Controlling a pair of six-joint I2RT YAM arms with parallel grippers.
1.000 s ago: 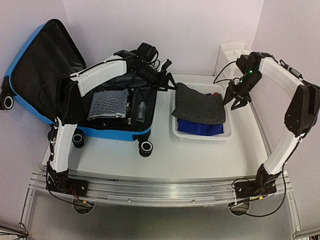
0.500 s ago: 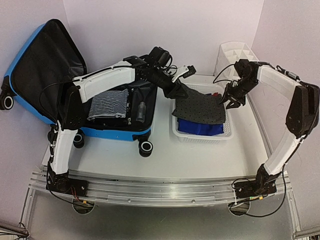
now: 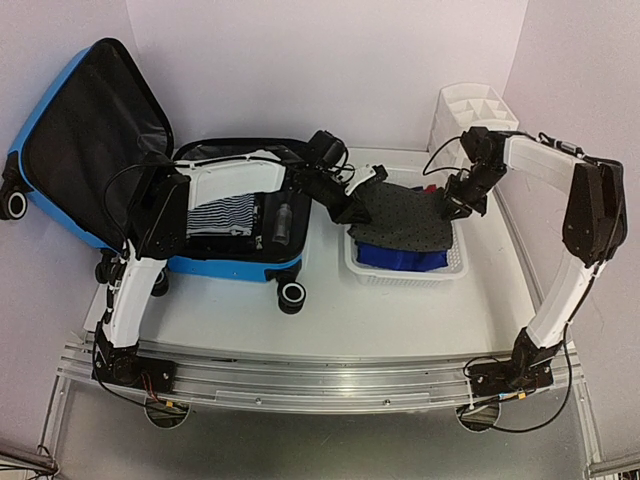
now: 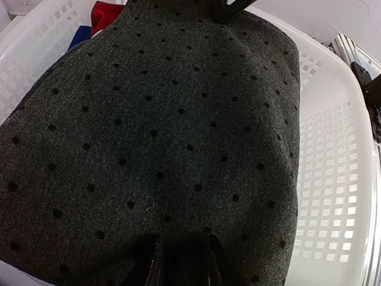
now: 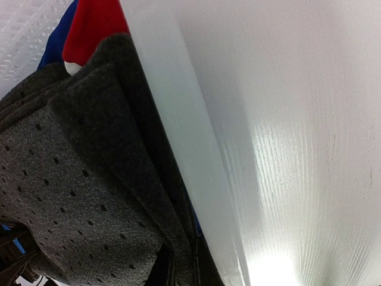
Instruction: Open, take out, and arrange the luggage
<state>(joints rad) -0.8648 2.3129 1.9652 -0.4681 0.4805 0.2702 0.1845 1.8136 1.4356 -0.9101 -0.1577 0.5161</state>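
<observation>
Left hand [image 3: 352, 212] and right hand [image 3: 452, 206] each pinched an edge of limp grey cloth [image 3: 405, 222]; rigid suitcase [image 3: 230, 265] judged best gripped by rim.

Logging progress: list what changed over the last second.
The left gripper swung right from over the luggage to the left edge of the grey garment and shut on it; the right gripper moved in to its right edge and shut too. Luggage, basket and contents stayed put.
</observation>
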